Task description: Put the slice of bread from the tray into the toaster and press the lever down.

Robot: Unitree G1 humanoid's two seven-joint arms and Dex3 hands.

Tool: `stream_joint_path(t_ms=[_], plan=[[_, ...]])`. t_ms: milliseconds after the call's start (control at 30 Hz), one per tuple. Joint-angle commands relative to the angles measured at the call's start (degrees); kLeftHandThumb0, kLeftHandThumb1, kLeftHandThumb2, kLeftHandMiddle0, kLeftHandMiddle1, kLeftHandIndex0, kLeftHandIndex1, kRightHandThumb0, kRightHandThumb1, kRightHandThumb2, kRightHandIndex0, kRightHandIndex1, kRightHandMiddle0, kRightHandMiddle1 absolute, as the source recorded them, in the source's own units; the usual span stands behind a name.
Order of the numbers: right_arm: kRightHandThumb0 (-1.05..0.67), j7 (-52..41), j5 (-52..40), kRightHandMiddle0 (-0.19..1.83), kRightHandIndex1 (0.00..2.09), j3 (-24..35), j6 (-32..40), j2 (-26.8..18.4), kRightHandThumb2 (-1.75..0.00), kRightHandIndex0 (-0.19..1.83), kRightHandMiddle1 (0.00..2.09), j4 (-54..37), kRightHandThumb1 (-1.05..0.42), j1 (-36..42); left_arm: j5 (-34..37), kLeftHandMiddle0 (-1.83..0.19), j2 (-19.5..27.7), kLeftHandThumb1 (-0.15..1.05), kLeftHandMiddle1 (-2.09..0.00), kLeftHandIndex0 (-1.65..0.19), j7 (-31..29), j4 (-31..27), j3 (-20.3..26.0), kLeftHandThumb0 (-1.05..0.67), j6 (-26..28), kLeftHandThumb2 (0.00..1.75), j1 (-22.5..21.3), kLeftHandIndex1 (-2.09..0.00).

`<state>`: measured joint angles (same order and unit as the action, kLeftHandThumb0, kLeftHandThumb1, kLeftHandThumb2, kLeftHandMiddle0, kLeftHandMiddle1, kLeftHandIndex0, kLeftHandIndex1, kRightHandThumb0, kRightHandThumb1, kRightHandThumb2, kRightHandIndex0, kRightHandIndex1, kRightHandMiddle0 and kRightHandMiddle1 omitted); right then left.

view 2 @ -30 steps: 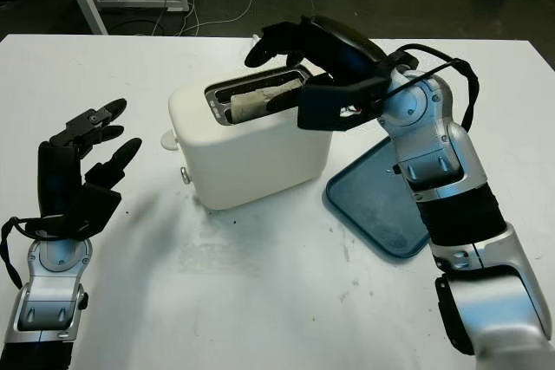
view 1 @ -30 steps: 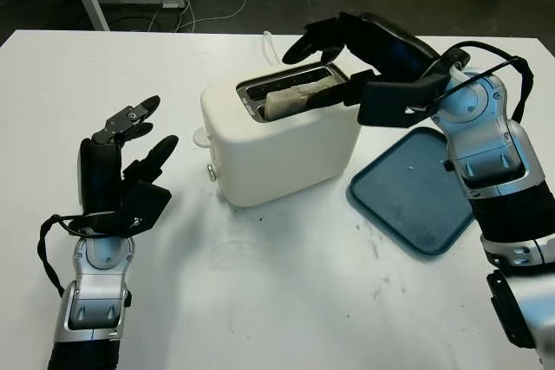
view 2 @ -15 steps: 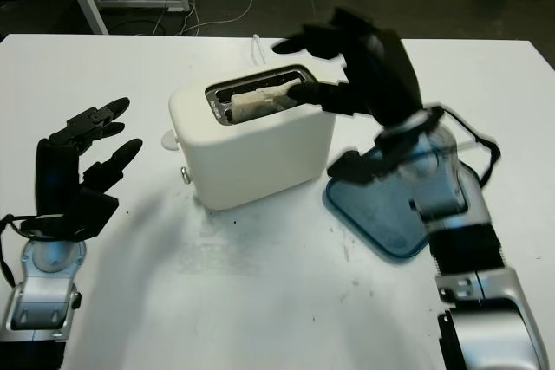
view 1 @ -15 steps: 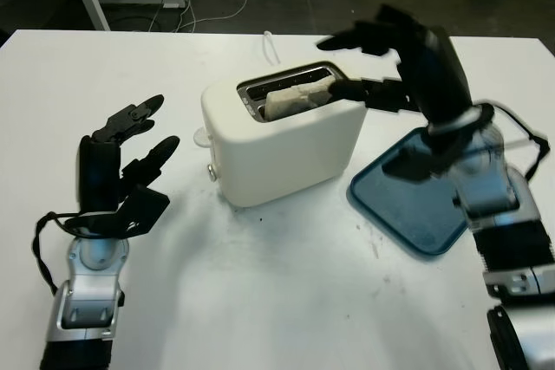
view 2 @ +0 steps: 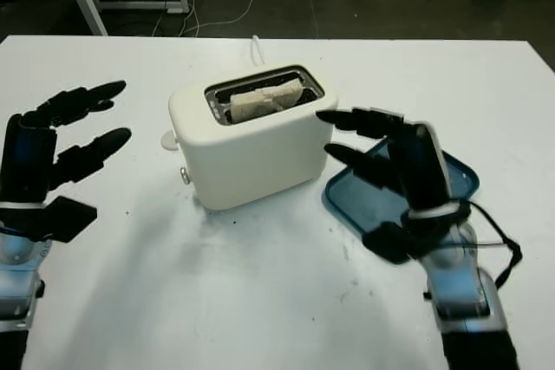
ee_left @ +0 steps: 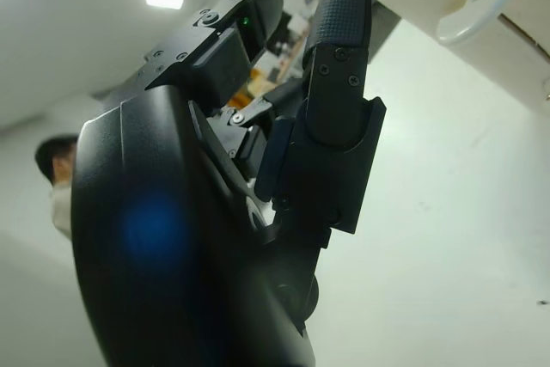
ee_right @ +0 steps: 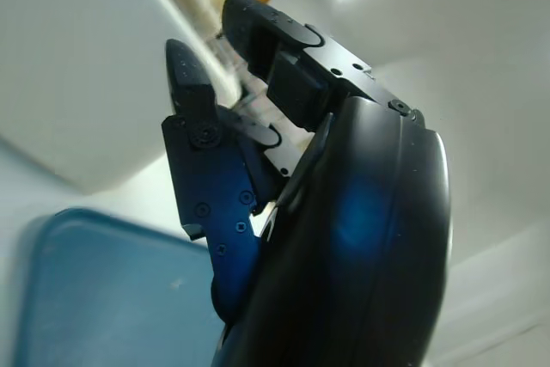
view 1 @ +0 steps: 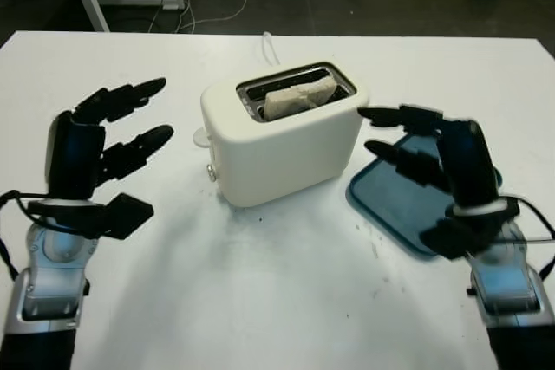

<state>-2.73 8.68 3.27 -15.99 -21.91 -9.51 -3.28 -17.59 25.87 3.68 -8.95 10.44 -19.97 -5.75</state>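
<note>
While the slice of bread [view 1: 299,98] sits in the toaster [view 1: 282,140] slot at frame centre, the lever [view 1: 201,137] projects leftward toward the nearer, open left hand [view 1: 100,149]; the right hand [view 1: 434,158] is open too.

Right hand [view 1: 434,149] has pulled back off the toaster [view 1: 282,140]: a second ago it reached over the slot at the bread slice [view 1: 298,97], now it's open above the blue tray [view 1: 395,205], fingers [view 1: 395,114] pointing at the toaster's side, not touching. Bread sits just as high as before in the slot. Left hand [view 1: 100,140] has risen slightly and shifted outward on the worktop [view 1: 260,283], also open.
</note>
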Motion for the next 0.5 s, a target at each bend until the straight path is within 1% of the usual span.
stream_joint_path(t_ms=[0,67,200,300,367,433,467], plan=[[-0.27,-1.7,-3.0,0.94,0.49,1.1,4.6,0.8,-0.25,0.94,0.04,-1.4,-0.92,0.9,-0.7,-0.65,1.9,0.92,-0.78,-0.91,-1.1,0.4,0.5,-0.52,-1.5,0.09,-0.6,-0.06],[-0.27,-2.7,-4.8,0.94,0.5,1.8,7.9,1.5,-0.25,0.93,0.04,-1.8,-0.92,1.0,-0.7,-0.66,3.0,0.92,-0.77,-0.91,-2.0,0.6,0.5,-0.5,-1.8,0.09,-0.8,-0.06],[-0.28,-3.1,-6.4,0.96,0.53,3.0,12.9,2.5,-0.19,0.94,0.04,-3.1,-0.92,0.7,-1.6,-0.68,4.7,0.92,-0.77,-0.92,-3.8,0.8,0.1,-0.51,-1.5,0.09,-1.1,-0.06],[-0.29,-3.2,-7.0,0.97,0.66,3.8,14.8,3.0,-0.18,0.89,0.03,-3.3,-0.92,0.5,-2.3,-0.69,5.8,0.92,-0.77,-0.93,-5.2,0.4,-0.1,-0.51,-0.7,0.09,-1.2,-0.06],[-0.31,-3.2,-6.9,0.99,0.76,4.2,15.1,3.0,-0.18,0.85,0.02,-3.2,-0.92,0.3,-2.5,-0.71,6.9,0.92,-0.78,-0.96,-7.0,0.2,-0.2,-0.46,0.0,0.15,-1.3,-0.07],[-0.3,-2.8,-6.2,0.99,0.79,4.7,14.1,2.8,-0.17,0.83,0.02,-2.5,-0.92,-0.1,-3.0,-0.73,9.1,0.92,-0.81,-0.98,-9.6,0.0,-0.3,-0.42,0.5,0.24,-1.6,-0.07],[-0.3,-2.7,-6.0,0.99,0.79,4.9,13.5,2.7,-0.17,0.83,0.02,-2.1,-0.92,-0.3,-3.2,-0.74,10.1,0.92,-0.86,-0.99,-10.9,-0.2,-0.3,-0.4,0.9,0.29,-1.8,-0.07]])
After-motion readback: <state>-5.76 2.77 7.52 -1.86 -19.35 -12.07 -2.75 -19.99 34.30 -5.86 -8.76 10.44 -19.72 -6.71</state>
